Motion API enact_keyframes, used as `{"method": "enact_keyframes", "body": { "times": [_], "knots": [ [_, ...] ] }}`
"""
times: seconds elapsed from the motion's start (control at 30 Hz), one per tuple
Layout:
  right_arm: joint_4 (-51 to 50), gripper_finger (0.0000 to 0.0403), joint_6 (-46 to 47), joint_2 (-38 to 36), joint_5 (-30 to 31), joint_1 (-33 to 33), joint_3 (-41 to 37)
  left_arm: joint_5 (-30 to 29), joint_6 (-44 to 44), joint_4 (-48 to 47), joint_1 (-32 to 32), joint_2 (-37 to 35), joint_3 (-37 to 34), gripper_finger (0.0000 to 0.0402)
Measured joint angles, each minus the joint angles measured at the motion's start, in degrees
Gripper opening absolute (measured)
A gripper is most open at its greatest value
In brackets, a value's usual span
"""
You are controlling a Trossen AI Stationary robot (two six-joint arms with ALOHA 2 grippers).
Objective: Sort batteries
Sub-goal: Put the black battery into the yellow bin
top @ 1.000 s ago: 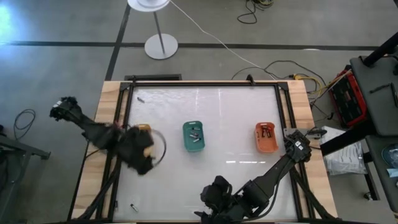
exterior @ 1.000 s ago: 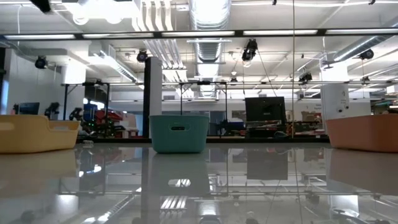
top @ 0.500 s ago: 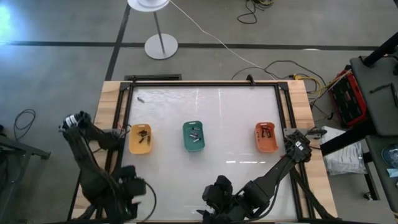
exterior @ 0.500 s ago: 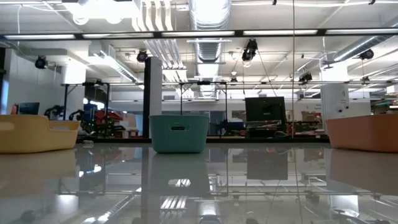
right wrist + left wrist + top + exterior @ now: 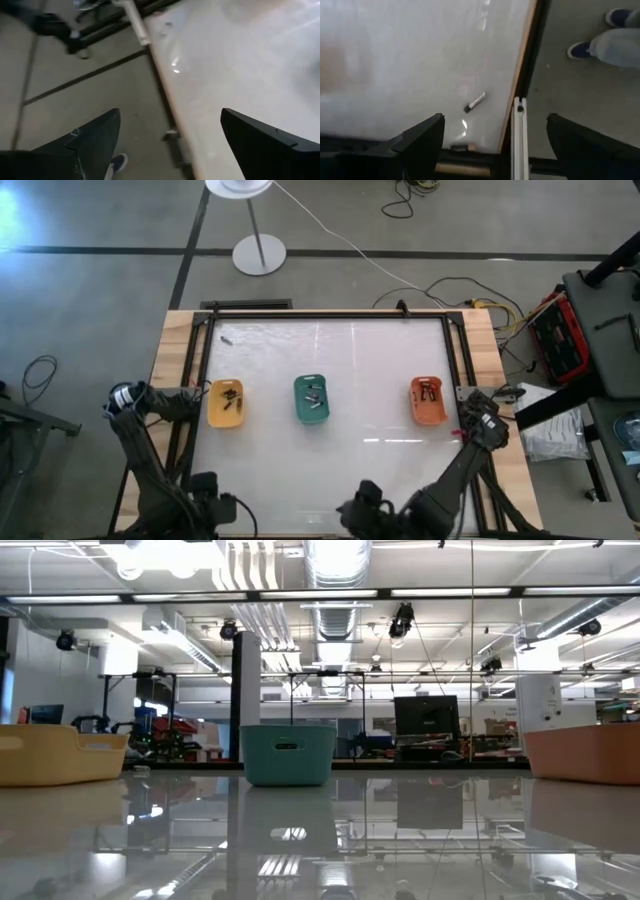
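Most batteries are already sitting in the trays: yellow tray (image 5: pixel 226 403), teal tray (image 5: pixel 311 398), orange tray (image 5: pixel 428 401), all lined up mid-counter, well ahead of both arms. One loose battery (image 5: pixel 474 102) is lying on the counter (image 5: pixel 330 350) just ahead of the left end effector (image 5: pixel 495 137), near the near-left edge; another stray battery (image 5: pixel 226 338) is sitting at the far-left corner, well away from either arm. Left end effector is hanging wide, holding nothing, over the counter's near edge. Right end effector (image 5: pixel 170 130) is also spread wide and empty, at the near edge looking past it to the floor. Judging: between picks. Next move likely calls for the left arm dropping onto the near stray, fingers straddling it across its width, then carrying it to a matching tray. A person's shoes (image 5: pixel 580 49) are showing beside the counter.
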Motion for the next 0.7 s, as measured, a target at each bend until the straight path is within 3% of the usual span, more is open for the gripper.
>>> {"method": "enact_keyframes", "body": {
  "times": [0.4,0.7],
  "knots": [
    [12.4,0.0368,-2.3,6.5,1.8,6.7,-0.2,15.0,-3.6,2.2,-0.5,4.9,-0.4,0.0325],
    [13.9,0.0368,1.7,11.3,1.9,9.1,0.0,14.7,-2.0,-3.5,-0.6,5.1,-1.6,0.0325]
  ]
}}
